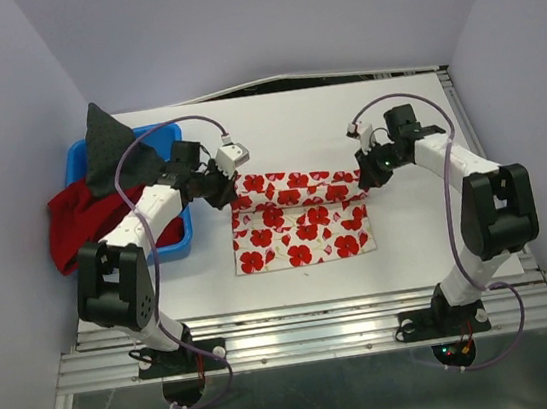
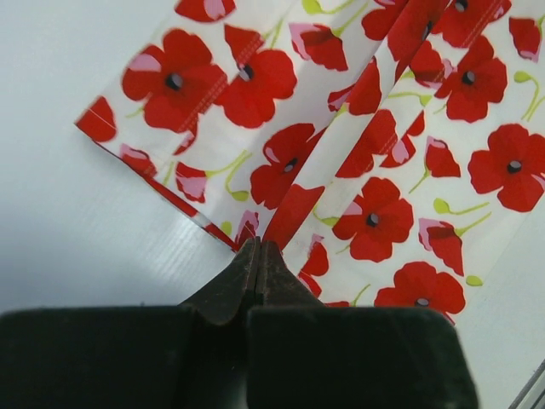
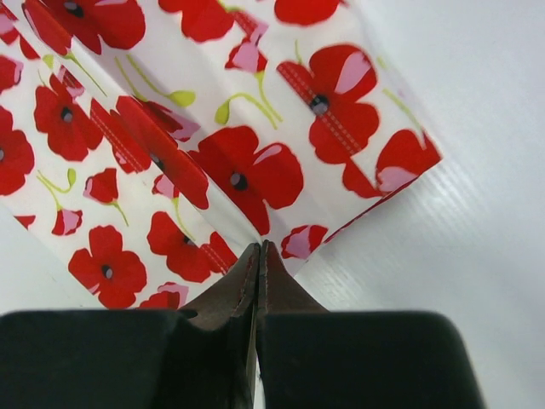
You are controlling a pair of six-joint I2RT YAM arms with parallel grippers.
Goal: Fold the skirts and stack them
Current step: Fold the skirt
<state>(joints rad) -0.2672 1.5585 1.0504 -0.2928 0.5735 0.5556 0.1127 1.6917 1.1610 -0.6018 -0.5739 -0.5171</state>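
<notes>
The white skirt with red flower print [image 1: 299, 223] lies mid-table, its far edge lifted into a fold between my grippers. My left gripper [image 1: 229, 192] is shut on the skirt's far left corner; the cloth [image 2: 358, 145] runs out from the pinched fingertips [image 2: 258, 249]. My right gripper [image 1: 363, 179] is shut on the far right corner; the cloth [image 3: 221, 145] fans out from its fingertips [image 3: 260, 251]. The deep-red skirt [image 1: 79, 222] hangs over the blue bin's left side. The dark grey skirt [image 1: 109, 145] is draped over the bin's far edge.
The blue plastic bin [image 1: 179, 239] stands at the table's left side, close behind my left arm. White table surface [image 1: 294, 131] lies beyond the skirt. A metal rail [image 1: 318, 315] runs along the near edge.
</notes>
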